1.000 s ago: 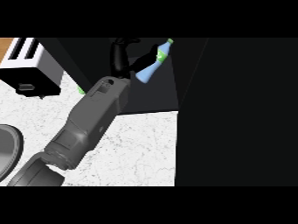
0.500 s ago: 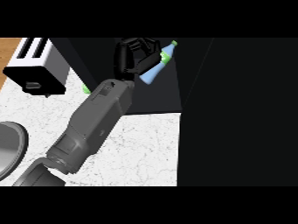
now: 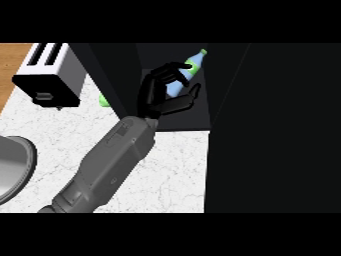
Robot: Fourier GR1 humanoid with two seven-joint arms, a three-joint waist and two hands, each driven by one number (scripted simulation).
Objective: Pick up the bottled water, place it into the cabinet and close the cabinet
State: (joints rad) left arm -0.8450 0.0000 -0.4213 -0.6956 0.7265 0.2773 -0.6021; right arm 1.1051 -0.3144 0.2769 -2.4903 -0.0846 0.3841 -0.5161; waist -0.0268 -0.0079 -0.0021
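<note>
The bottled water [image 3: 190,73] is pale blue with a green cap. It leans up and to the right inside the dark cabinet opening [image 3: 174,117]. My left hand [image 3: 160,95] reaches into that opening on its grey forearm from the lower left. It is open, its fingers spread on the left of the bottle's lower part and its thumb [image 3: 191,98] just below it. The bottle's base is hidden behind the fingers. The right hand shows nowhere.
A black-and-white toaster [image 3: 47,75] stands at the back left on the white marble counter [image 3: 62,135]. A small green object [image 3: 103,100] peeks from behind the cabinet's left panel. A grey round vessel [image 3: 3,172] sits at the left edge. A large black cabinet panel [image 3: 284,130] fills the right.
The left hand has drawn back toward me and opened its fingers. The bottle stays leaning in the cabinet.
</note>
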